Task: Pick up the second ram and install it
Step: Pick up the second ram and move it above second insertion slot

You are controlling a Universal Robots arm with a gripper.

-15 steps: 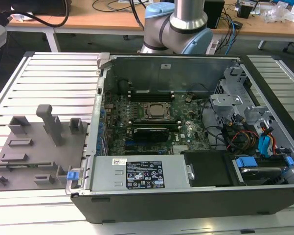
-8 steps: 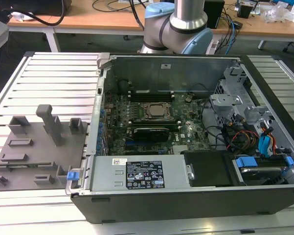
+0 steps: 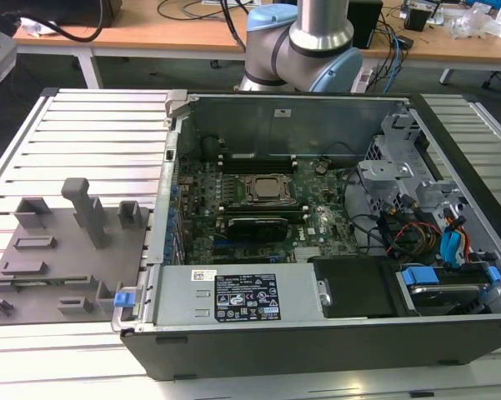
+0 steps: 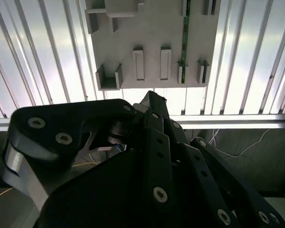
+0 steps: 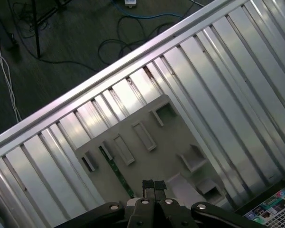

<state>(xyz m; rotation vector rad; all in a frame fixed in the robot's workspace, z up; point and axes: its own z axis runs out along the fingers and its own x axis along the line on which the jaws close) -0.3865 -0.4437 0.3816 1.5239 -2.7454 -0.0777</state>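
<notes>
PICK-UP APPROACH: The robot's black 2-finger gripper [image 5: 154, 186] hovers with its fingertips pressed together and nothing between them. Below it is a flat grey plastic parts fixture [image 5: 180, 135] w/ moulded slots and posts. The second ram [image 5: 116, 172], a slim green circuit-board stick, stands on edge in 1 of the fixture's slots, well below the fingertips. In the second wrist view the same stick [image 4: 184, 33] runs along 1 side of the fixture [image 4: 147, 28].

Judged from this, the step in hand is the approach to the pick. Nothing is lifted yet and the install is not yet begun. A grasp would call for the fingers to part, straddle the thin board across its 2 faces and pull straight up out of the slot.

Farther off, in the exterior view, the fixture [image 3: 67, 267] lies on a ribbed aluminium table [image 3: 83, 125]. On the exterior view's right of the fixture is an open black-and-grey PC case [image 3: 317, 333]. Inside are a green motherboard [image 3: 317, 217], a metal CPU socket [image 3: 265, 188] and black memory slots w/ white end clips [image 3: 258, 158]. The arm's blue-grey base joint [image 3: 304, 50] rises behind the case.

Hard to make out:
- The stick's lower edge is sunk in its slot.
- 1 end is cut off by the picture's edge in the second wrist view.
- In the first wrist view the near end passes behind the gripper's body.
- Which memory slot is free cannot be told.
</notes>
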